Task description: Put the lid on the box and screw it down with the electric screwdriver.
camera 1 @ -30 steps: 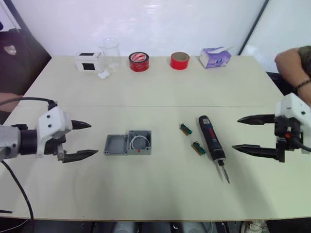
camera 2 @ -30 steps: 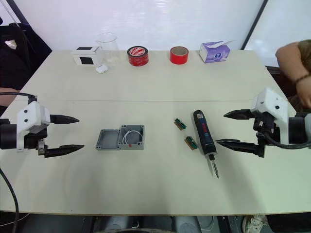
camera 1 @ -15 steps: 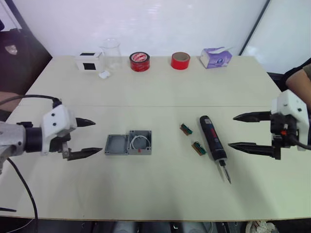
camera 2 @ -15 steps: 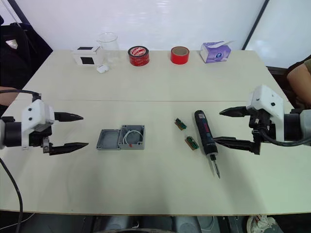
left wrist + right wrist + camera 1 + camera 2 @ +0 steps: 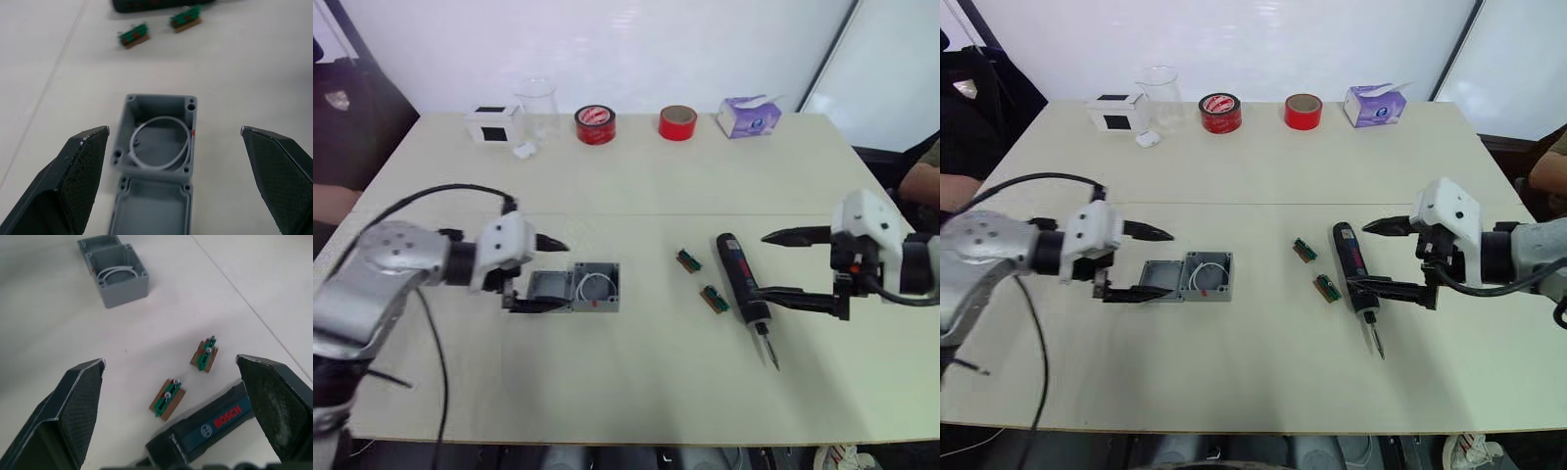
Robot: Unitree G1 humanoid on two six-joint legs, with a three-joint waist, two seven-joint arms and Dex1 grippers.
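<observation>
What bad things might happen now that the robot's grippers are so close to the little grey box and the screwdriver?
The left gripper is open above the table, still short of the lid, which touches the box; grabbing it might push the box and shake the white wire coil inside.

The right gripper is open high above the table, near the electric screwdriver. Being round, the screwdriver might roll away, or knock into the two small green parts beside it.
</observation>
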